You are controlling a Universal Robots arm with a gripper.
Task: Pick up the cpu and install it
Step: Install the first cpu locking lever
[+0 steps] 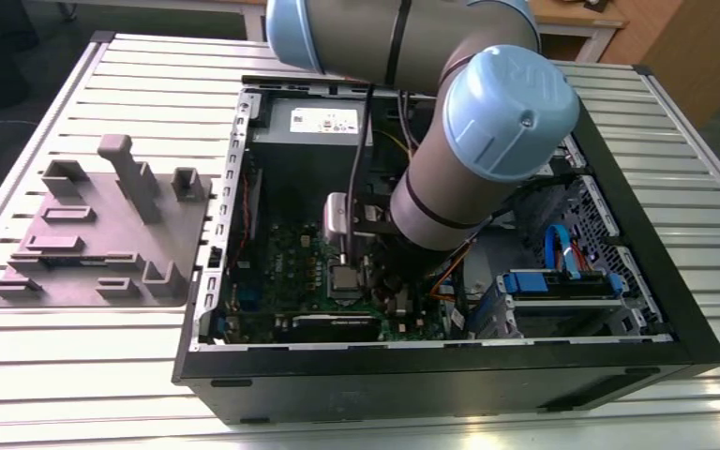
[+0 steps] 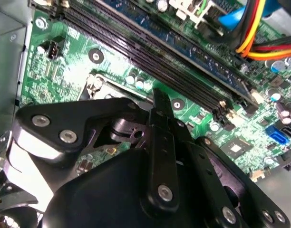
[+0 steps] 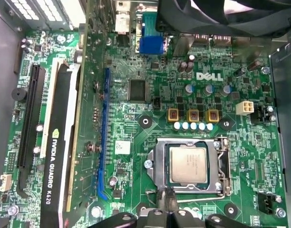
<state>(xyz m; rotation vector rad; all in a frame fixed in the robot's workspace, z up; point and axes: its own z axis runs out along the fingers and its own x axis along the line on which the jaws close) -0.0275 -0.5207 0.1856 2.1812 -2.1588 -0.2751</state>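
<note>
Cpu (image 3: 188, 164) lies flat inside the open socket frame (image 3: 157, 166) on the motherboard (image 3: 136, 124), already seated as I judge it. The gripper (image 3: 168, 194) hovers just beside the frame's edge, pinched closed on nothing. In the exterior view both can be seen, but I can't confirm contact.

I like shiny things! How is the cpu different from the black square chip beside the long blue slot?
The cpu is silvery-grey; the black chip is dark. The cpu looks bigger than the black chip. The cpu sits inside a metal socket frame; the black chip lies bare on the green board. Both are flat and square.
</note>
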